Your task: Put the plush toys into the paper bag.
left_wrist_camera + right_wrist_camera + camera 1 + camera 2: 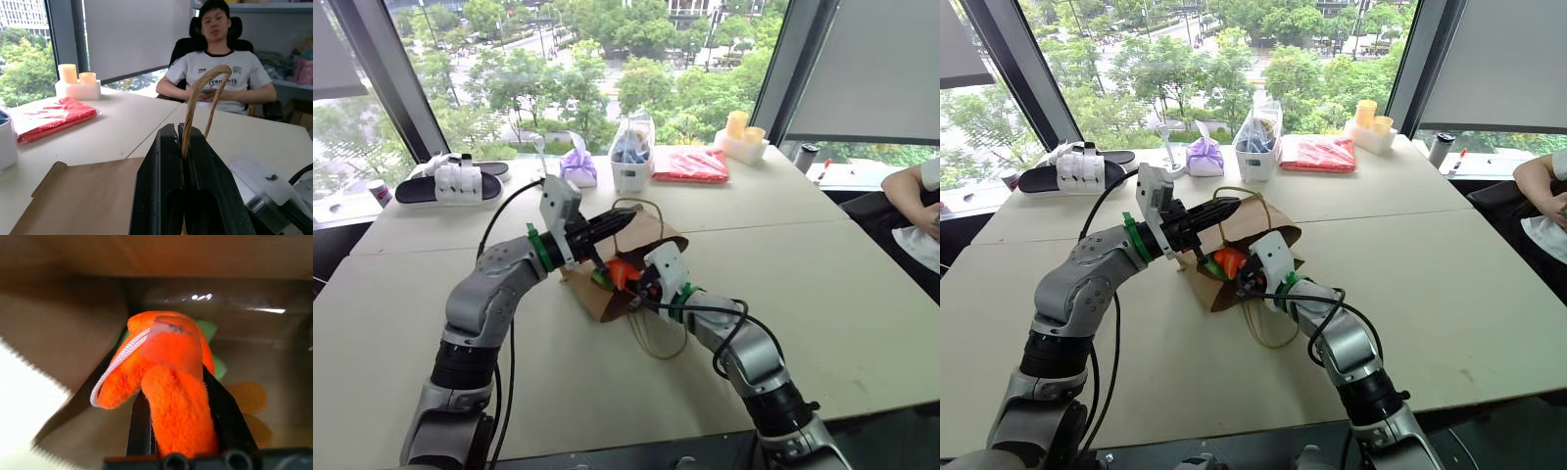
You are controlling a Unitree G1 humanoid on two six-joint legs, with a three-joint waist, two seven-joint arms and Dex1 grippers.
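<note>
Brown paper bag (pixel 641 235) lying on its side mid-table (pixel 822 294), mouth open. Orange toy (pixel 623 272) at mouth; green toy (pixel 599 279) inside, partly hidden.

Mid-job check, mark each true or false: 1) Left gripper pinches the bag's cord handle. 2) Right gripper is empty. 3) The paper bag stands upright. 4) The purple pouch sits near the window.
1) True: the left gripper is shut on the cord handle.
2) False: the right gripper holds the orange plush toy at the bag's mouth.
3) False: the paper bag lies on its side.
4) True: the purple pouch is there.
</note>
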